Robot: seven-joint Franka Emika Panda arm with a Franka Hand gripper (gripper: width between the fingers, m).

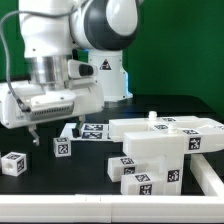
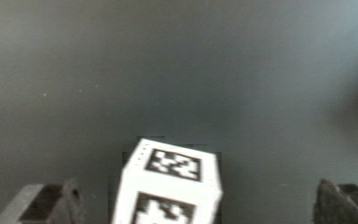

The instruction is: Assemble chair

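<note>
Judging the risk, largest first: the joined chair stack [image 1: 160,142] sits at the exterior view's right, well apart from me, with its right end cut off. My gripper [image 1: 33,124] hangs at the left, spread and holding nothing. A small tagged block [image 2: 172,185] lies between my fingers [image 2: 51,203], off-centre toward one. Descending like this, I could clip or tip it. Its lower end is cropped and its tags are blurred.

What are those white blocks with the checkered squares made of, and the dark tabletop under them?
The white blocks look like hard plastic, matte to slightly satin: uniform white, crisp edges, soft highlights. Their black-and-white tags look like printed stickers lying flat on the faces, though that is a guess. The table seems covered in a dark matte sheet: hardly any reflection shows.
</note>
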